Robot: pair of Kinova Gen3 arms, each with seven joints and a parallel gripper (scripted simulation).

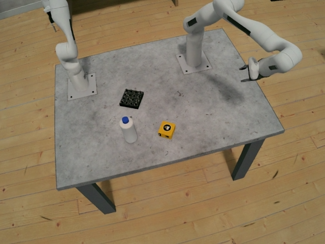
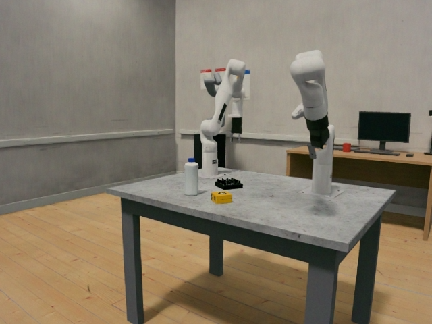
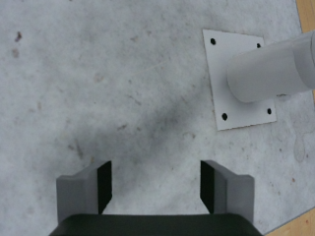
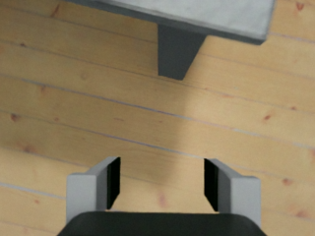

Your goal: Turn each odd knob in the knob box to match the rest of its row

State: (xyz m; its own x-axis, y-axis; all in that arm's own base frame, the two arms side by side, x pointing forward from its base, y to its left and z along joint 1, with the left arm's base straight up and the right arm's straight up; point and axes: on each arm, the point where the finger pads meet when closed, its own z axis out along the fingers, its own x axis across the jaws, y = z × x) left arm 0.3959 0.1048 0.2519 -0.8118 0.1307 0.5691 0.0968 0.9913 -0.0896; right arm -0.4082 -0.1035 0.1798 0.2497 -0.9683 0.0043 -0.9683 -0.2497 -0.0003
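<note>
The black knob box (image 1: 130, 98) (image 2: 229, 185) lies flat on the table, with several small knobs standing up from its top. The marks and pointing directions are too small to read. Neither wrist view shows the box. My left gripper (image 1: 240, 74) (image 3: 156, 179) is open and empty, high above the table's right part in the top view, far from the box. My right gripper (image 2: 235, 140) (image 4: 161, 175) is open and empty. It hangs high beyond the table's back left edge in the top view, away from the box, with floor below it.
A white bottle (image 1: 129, 132) (image 2: 191, 179) with a blue cap stands near the box. A yellow block (image 1: 166, 129) (image 2: 221, 198) lies beside the bottle. The grey table (image 1: 209, 131) carries both arm bases. A desk (image 2: 383, 156) with a monitor (image 2: 384, 127) stands behind.
</note>
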